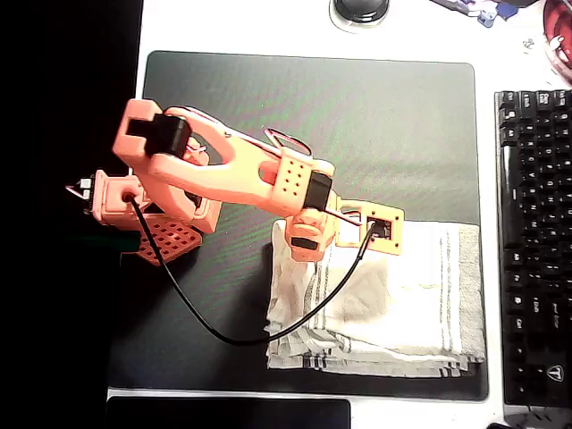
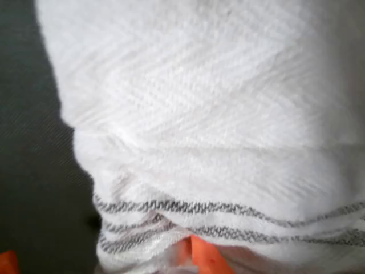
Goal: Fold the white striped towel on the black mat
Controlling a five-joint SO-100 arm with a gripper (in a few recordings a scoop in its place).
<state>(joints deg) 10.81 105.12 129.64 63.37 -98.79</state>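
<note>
I am steering an orange plastic five-joint arm (image 1: 223, 170) that reaches from the left of the overhead view across a large matte black rectangular mat (image 1: 384, 116) with rounded corners. An off-white terry towel with thin grey-green stripes near its edges (image 1: 420, 304) lies on the lower right part of that mat, close to the mat's front and right edges, beside a black keyboard (image 1: 534, 241) off the mat to the right. The towel looks partly doubled over, with layered striped hems stacked along its near edge and its left side rumpled.

The orange two-finger gripper (image 1: 308, 239) sits over the towel's upper left corner. In the wrist view, bunched striped cloth (image 2: 217, 148) drapes over an orange fingertip (image 2: 205, 257), and I judge the jaws are wide open at the towel's edge, with the gap itself largely in view.

My risks from here: a pinch may hold a single layer, so a lift could peel the fold open. A thin grip on loose terry could slip mid-carry and leave a crooked fold. The black cable (image 1: 223, 335) looping across the towel could snag or drag the cloth.
</note>
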